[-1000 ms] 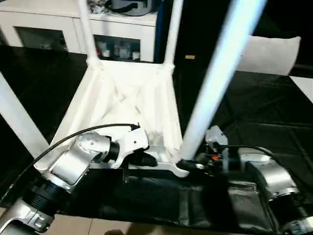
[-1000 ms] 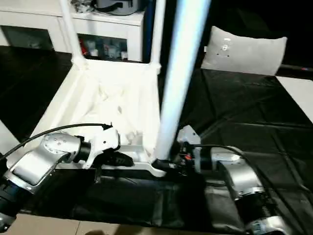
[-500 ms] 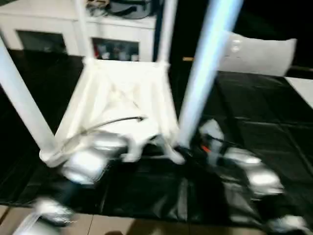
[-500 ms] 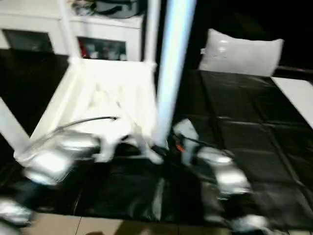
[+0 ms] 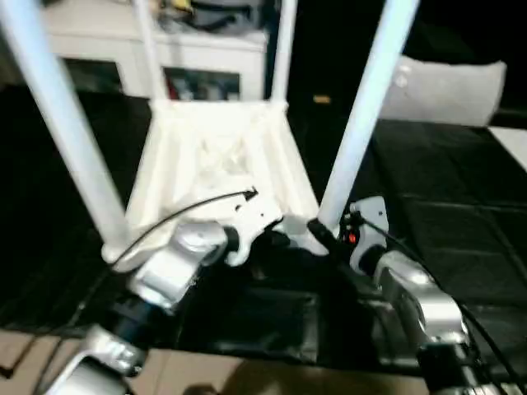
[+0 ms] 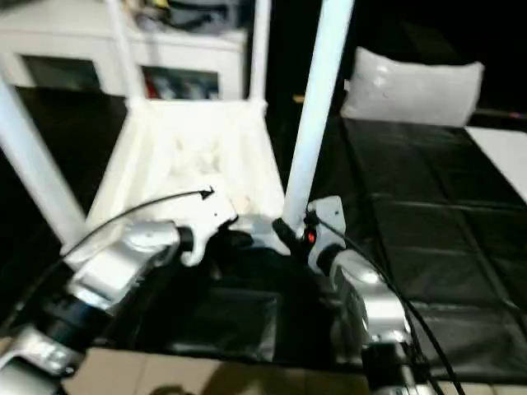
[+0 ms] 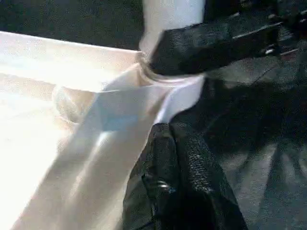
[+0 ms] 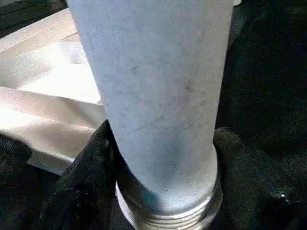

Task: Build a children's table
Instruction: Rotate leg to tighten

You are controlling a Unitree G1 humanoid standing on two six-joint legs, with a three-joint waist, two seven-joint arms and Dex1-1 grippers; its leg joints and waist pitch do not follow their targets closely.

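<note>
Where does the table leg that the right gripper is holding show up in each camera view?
Left eye view: the long white tapered tubular leg rises right of centre.
Right eye view: centre.
Left wrist view: its base, top.
Right wrist view: the middle.
Shared landmark: the white plastic tabletop's corner socket at its base.

Dim room, black sheeting on the table

White cabinet [image 5: 123,49] with glass doors behind; grey chair back stands right, behind the black table covering [image 6: 428,239].

Black sheet [image 5: 461,239] under upturned white tabletop [image 5: 218,160], grey chair back.
</note>
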